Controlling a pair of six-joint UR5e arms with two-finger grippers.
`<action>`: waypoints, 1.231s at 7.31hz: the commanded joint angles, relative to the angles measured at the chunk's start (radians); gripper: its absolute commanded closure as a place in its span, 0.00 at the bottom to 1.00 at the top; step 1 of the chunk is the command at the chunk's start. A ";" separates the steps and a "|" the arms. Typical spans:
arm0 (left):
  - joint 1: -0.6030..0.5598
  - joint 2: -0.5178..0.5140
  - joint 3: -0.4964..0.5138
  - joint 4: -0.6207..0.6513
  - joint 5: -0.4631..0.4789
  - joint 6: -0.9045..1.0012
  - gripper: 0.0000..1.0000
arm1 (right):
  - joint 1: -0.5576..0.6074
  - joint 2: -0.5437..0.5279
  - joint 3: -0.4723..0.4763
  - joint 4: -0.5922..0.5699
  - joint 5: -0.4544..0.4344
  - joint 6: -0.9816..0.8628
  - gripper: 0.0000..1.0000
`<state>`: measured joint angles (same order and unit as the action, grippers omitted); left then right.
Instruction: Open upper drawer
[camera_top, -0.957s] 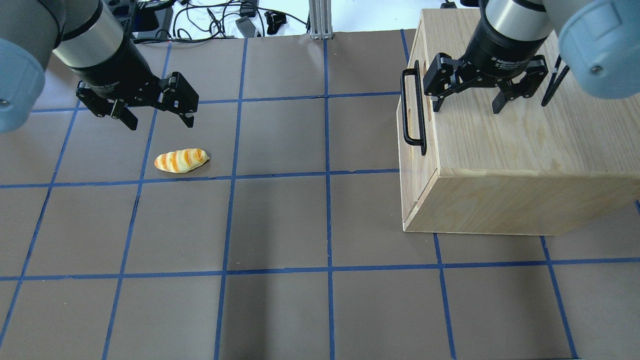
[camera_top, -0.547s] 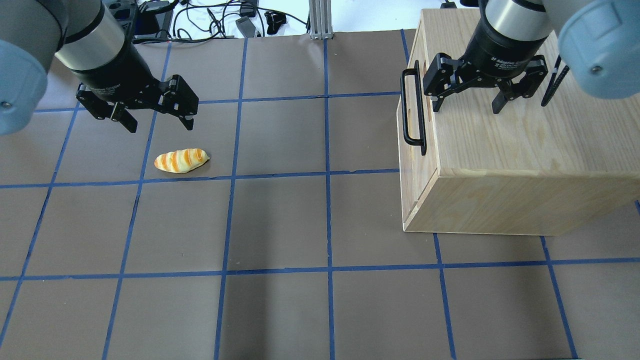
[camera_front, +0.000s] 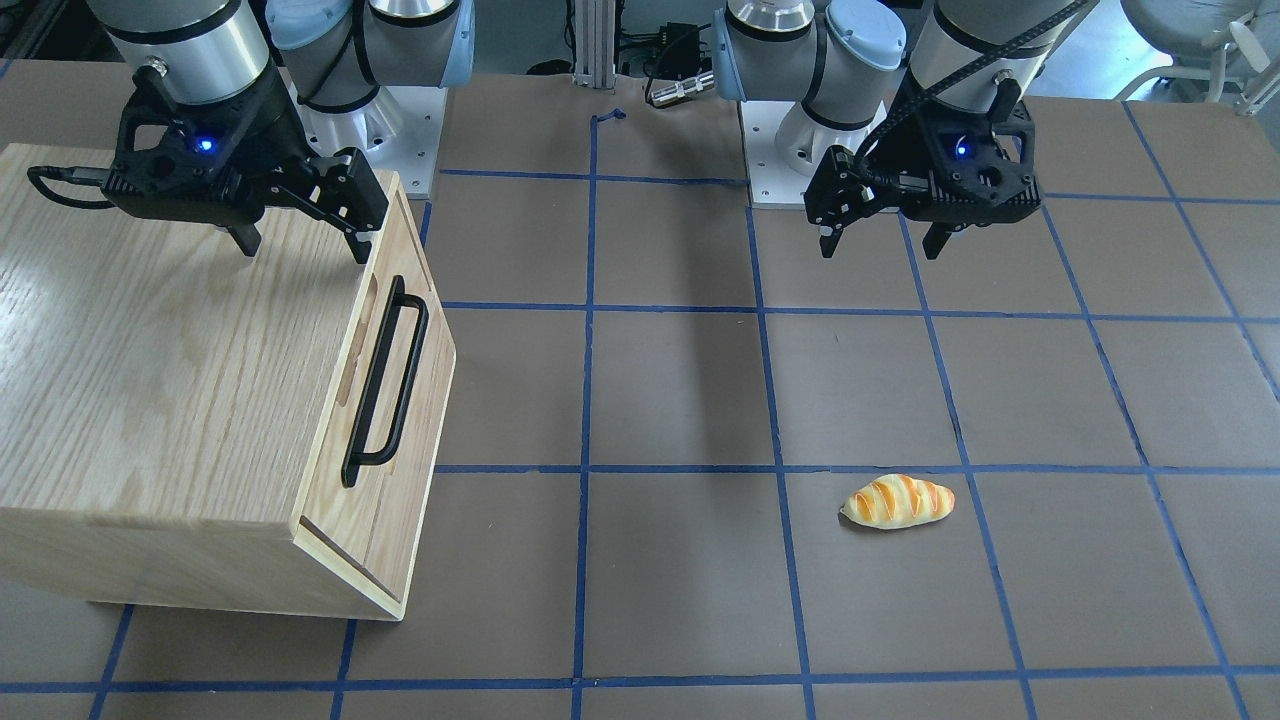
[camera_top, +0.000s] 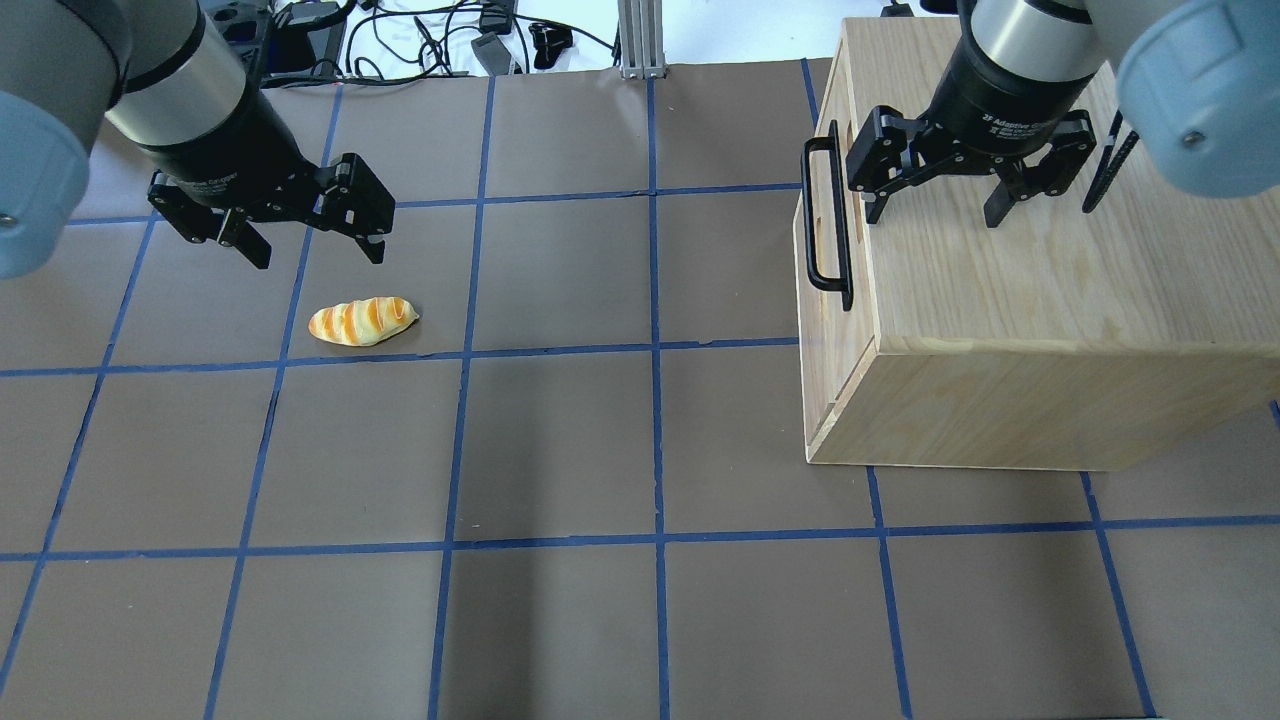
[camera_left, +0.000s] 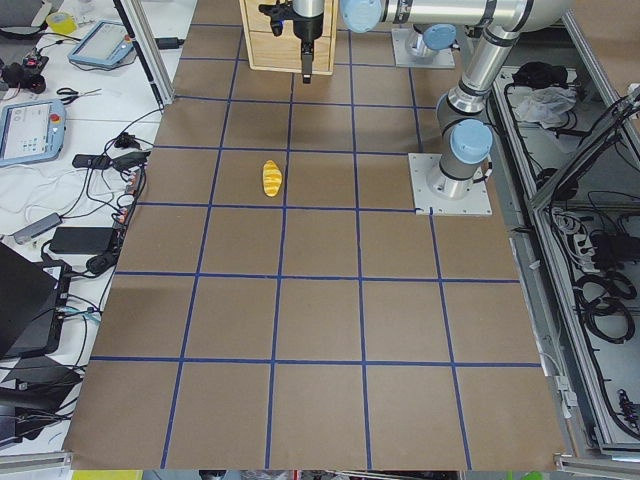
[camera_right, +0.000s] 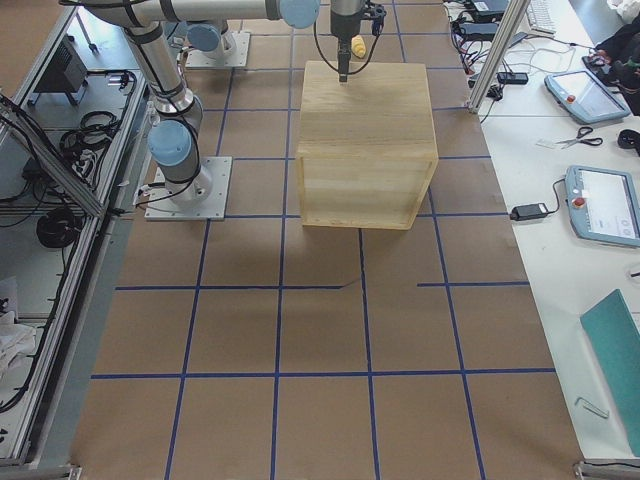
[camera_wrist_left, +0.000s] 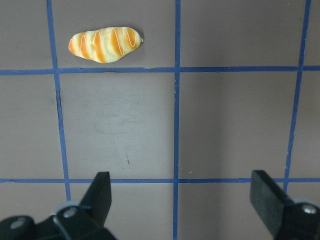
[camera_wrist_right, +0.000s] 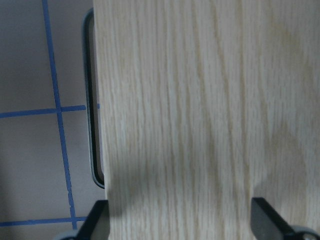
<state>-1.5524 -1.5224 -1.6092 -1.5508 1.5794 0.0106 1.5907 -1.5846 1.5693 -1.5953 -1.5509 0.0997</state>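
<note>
Brown tabletop (camera_top: 560, 450); upper drawer (camera_front: 385, 385) seemingly flush; right end effector (camera_top: 934, 216) agape, empty, overhead

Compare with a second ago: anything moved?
Only the left gripper drifted slightly, toward the overhead view's near edge and the bread, fingers open. The right gripper stays open above the cabinet. The upper drawer stays shut, untouched.

We see bright, even light from above; soft shadows streak the desk (camera_top: 560, 450), and the right wrist view blurs slightly.
</note>
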 joint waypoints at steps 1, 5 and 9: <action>0.002 -0.010 -0.001 0.002 0.005 0.000 0.00 | 0.000 0.000 0.000 0.000 -0.001 0.000 0.00; 0.011 -0.008 0.002 0.008 -0.007 0.003 0.00 | 0.000 0.000 0.000 0.000 0.000 0.000 0.00; 0.015 -0.059 0.003 0.043 -0.004 -0.006 0.00 | 0.000 0.000 0.000 0.000 -0.001 0.000 0.00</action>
<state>-1.5370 -1.5599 -1.6035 -1.5258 1.5764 0.0064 1.5907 -1.5846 1.5693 -1.5954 -1.5518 0.0997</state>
